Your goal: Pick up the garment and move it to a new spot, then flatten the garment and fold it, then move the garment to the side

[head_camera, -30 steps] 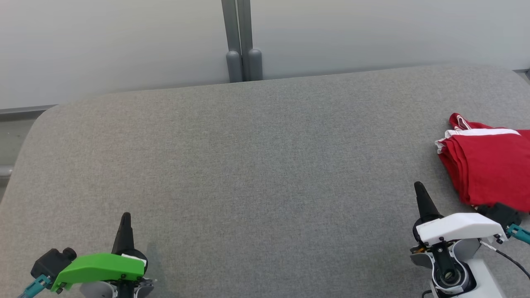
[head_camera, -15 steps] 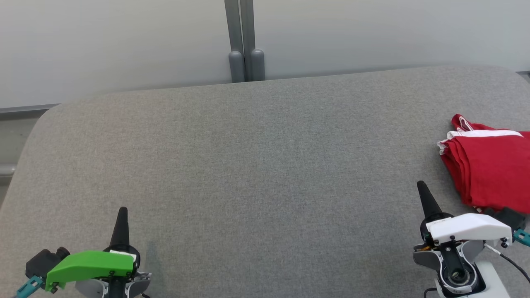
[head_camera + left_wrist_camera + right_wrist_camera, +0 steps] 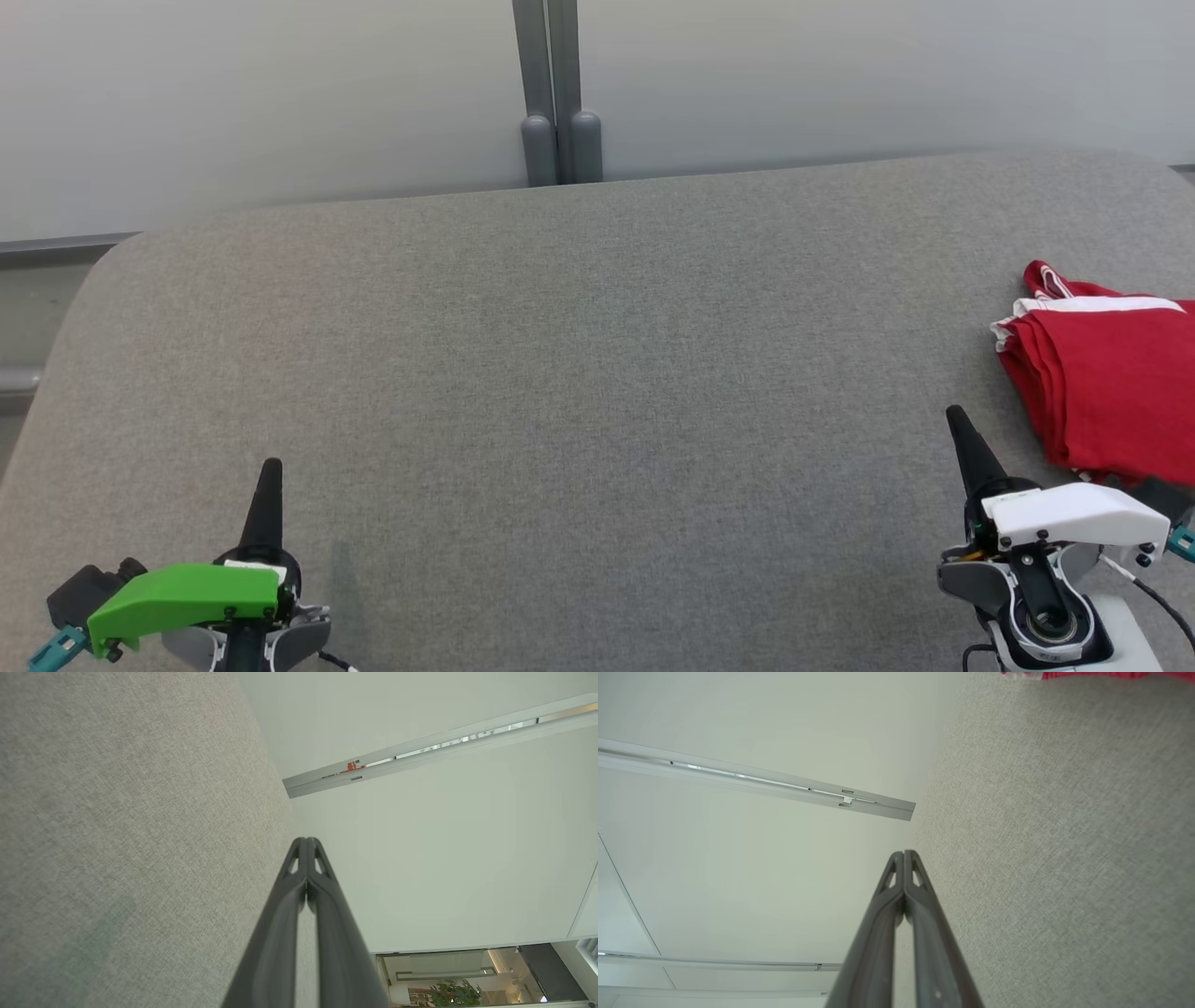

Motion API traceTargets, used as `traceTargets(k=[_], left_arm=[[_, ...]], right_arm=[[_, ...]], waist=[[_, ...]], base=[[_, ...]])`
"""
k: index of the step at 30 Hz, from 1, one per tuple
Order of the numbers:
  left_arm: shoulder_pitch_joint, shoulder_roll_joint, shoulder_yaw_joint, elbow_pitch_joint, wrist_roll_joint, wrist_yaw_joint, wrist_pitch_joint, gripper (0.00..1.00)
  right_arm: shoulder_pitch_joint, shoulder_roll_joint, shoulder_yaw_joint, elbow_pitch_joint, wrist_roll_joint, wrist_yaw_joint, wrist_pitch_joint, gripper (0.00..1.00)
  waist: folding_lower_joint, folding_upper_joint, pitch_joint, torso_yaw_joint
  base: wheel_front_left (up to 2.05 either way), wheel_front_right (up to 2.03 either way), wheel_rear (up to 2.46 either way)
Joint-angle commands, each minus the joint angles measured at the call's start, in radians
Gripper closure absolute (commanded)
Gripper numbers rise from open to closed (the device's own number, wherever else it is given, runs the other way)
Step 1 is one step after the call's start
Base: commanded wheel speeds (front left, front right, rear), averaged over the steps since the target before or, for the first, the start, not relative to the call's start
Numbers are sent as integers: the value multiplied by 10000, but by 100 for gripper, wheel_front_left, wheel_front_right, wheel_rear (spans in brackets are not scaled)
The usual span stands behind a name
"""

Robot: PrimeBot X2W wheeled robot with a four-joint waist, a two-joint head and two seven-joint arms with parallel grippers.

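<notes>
Little changes over the last second, and what does change reads as a retreat. The grey post point(image 3: 558, 93) at the far wall and the red garment point(image 3: 1111, 373) both slide slightly to the right in the head view by about the same amount, so that is the camera turning and not the cloth moving. The garment keeps its place on the grey fabric-covered counter point(image 3: 597, 373). It lies at the counter's right side as a neat stack of red layers with a white band along its far edge, and the picture's right border cuts part of it off. The left claw point(image 3: 269, 471) drifts slightly left and higher, its green housing staying near the bottom edge. The right claw point(image 3: 957, 418) keeps its tip about where it was relative to the counter, while its white housing draws back and outward, ending just beside the garment's near corner without touching it. Both claws are pressed together, fingertips meeting, with nothing between them; each wrist view shows its two dark fingers closed to a point over bare fabric. The right wrist view also catches a sliver of red at its top edge. Judging by this, the work looks finished or nearly so: the garment is folded and set aside, the middle of the counter carries nothing, and both arms appear to be settling into their resting pose, not reaching for another grasp.
</notes>
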Motion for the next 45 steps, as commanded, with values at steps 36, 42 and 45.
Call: traceTargets(k=[36, 42, 45], left_arm=[[-310, 91, 459, -398, -2740, -395, 770, 100], [-300, 92, 476, -413, -2873, -409, 815, 100], [-298, 92, 476, -410, -2873, -409, 815, 100]], right_arm=[[424, -55, -359, -732, 2880, 5, 768, 100], [448, -56, -378, -770, 3063, 5, 818, 100], [446, -56, -377, -770, 3063, 5, 817, 100]], waist=[[0, 0, -39, 186], [0, 0, -43, 203], [0, 0, -43, 203]], base=[[0, 0, 0], [0, 0, 0], [0, 0, 0]])
